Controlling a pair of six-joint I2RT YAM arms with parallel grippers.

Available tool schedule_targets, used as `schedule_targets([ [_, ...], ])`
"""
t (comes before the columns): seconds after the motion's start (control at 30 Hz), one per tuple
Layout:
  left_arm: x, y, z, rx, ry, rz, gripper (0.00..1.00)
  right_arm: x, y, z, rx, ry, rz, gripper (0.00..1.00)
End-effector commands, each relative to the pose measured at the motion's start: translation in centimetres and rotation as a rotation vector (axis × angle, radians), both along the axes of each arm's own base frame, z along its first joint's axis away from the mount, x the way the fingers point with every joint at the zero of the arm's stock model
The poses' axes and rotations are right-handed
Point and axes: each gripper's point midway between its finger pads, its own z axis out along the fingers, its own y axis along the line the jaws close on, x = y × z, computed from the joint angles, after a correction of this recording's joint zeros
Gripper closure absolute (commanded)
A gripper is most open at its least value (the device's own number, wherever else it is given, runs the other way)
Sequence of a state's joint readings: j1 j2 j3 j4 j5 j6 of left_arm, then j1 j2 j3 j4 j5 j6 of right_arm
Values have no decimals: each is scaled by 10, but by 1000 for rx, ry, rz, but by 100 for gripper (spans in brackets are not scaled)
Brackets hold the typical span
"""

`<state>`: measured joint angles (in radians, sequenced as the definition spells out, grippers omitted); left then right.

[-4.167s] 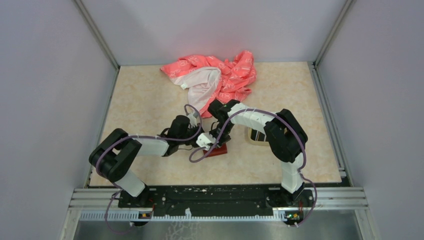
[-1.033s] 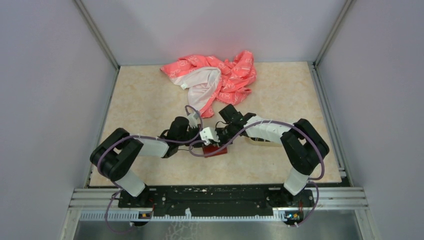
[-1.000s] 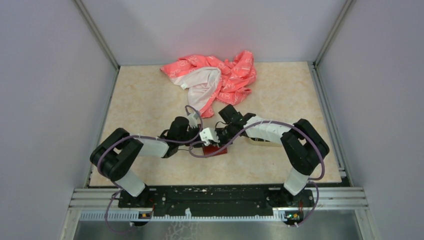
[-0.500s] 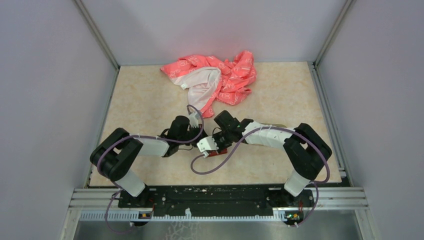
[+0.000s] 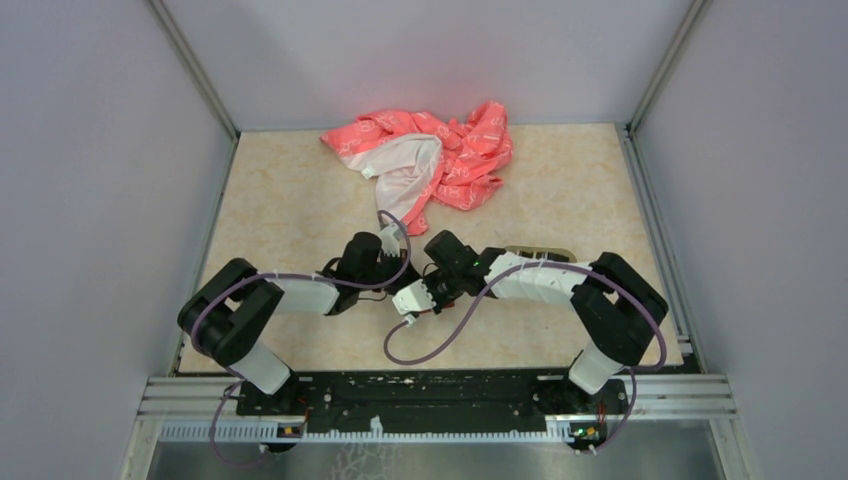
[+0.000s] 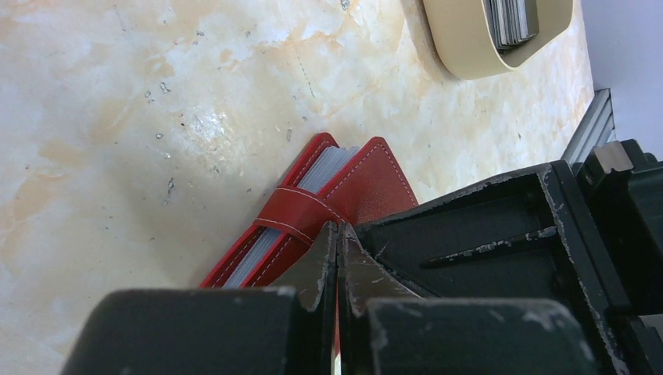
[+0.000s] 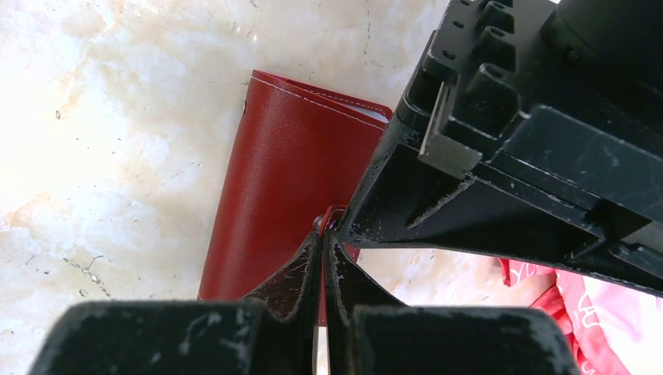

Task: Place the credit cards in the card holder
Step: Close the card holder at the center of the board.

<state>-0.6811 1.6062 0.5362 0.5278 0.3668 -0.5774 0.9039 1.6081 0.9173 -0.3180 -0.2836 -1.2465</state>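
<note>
Jaws on both arms were pressed closed, no gap showing. Tips of the left gripper (image 6: 338, 234) sat on the strap (image 6: 293, 211) of the holder (image 6: 367, 183). Tips of the right gripper (image 7: 322, 238) met a red loop at the holder's edge, probably that same strap. Could not tell whether either one pinched it.

The holder lay flat mid-table, at 6 o'clock from the cloth (image 5: 430, 160), folded, with pale pocket edges between its red covers. The cards (image 6: 512, 17) were stacked in the tray (image 6: 461, 55), at 3 o'clock from the holder and apart from it. Neither gripper carried a card.

Judged early: the holder was not yet opened and no card was seen in it. Opening it, lifting each card and slotting them all remained.
</note>
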Motion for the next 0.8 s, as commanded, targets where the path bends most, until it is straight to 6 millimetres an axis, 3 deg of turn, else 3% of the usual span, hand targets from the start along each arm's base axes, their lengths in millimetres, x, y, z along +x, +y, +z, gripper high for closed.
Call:
schedule_targets([
  [0.0,-51,17,-48,154,167,-91,100,-53,3,-25,-23,165,101,100],
  [0.47,-62,7,-37,130,158,-144,100,-77,-6,-31,-85,203,212,100],
  [0.77,-70,10,-49,171,190,-146,100,-75,-7,-37,-133,202,202,100],
])
